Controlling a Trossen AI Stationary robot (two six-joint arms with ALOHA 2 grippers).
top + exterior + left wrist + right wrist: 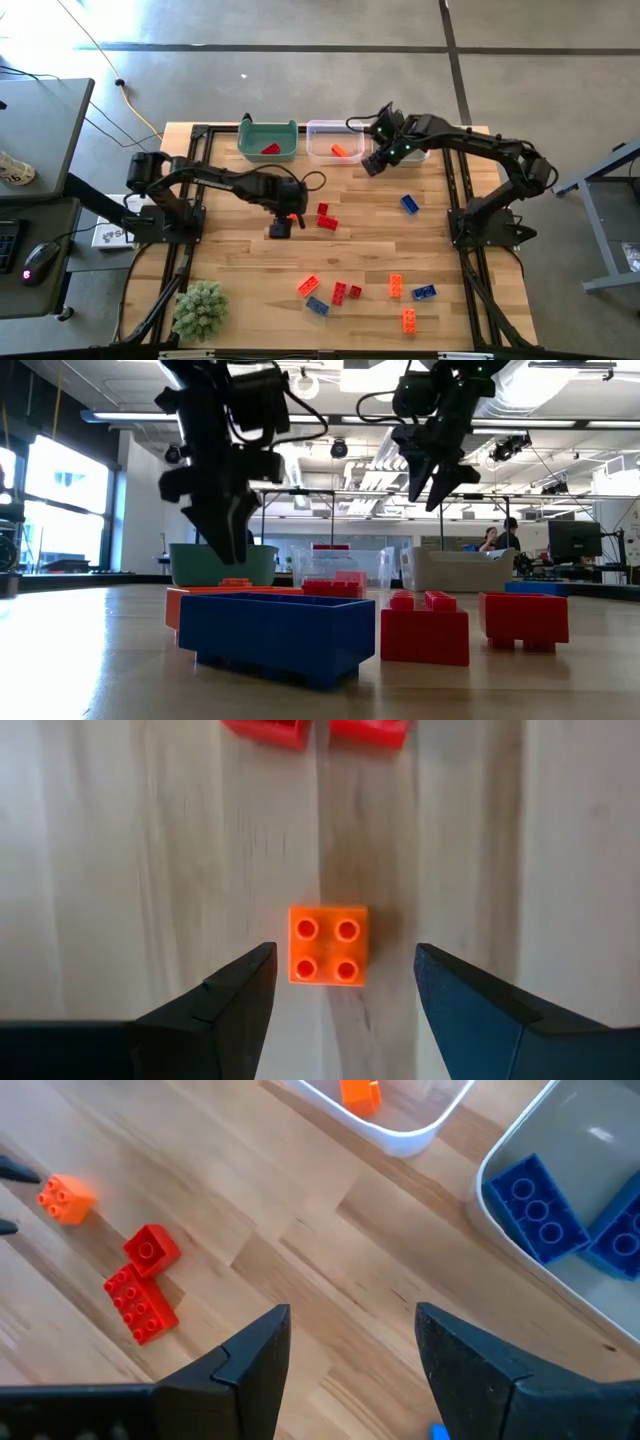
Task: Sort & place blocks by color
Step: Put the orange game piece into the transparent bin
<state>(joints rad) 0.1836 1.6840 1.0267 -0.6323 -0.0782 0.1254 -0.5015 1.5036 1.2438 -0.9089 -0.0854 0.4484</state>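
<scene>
- Pale wood planks make up the bench (240, 270), with three bins along its far edge: a green bin (267, 141) holding a red brick, a clear bin (335, 140) holding an orange one, and a grey bin (560, 1270) with blue bricks inside.
- Over the middle of the bench hangs the left pincer (340, 982), pointing straight down, its fingers spread apart and holding nothing.
- An orange block (328, 944) sits flat on the wood, studs up, directly below that pincer and between the two fingers, with a gap on each side; it lies a touch nearer the left-hand finger as the wrist camera shows it.
- That block is square, so no long axis matters; its sides look roughly lined up with the fingers, and a plain descent and squeeze should take it.
- Two red blocks (325, 216) lie just beyond it, close enough to mind.
- Over by the clear and grey bins, the right pincer (350, 1345) hovers with fingers apart and empty, well away from the orange block, so the left arm is plainly the nearer one.
- More blocks lie scattered toward the near edge.
</scene>
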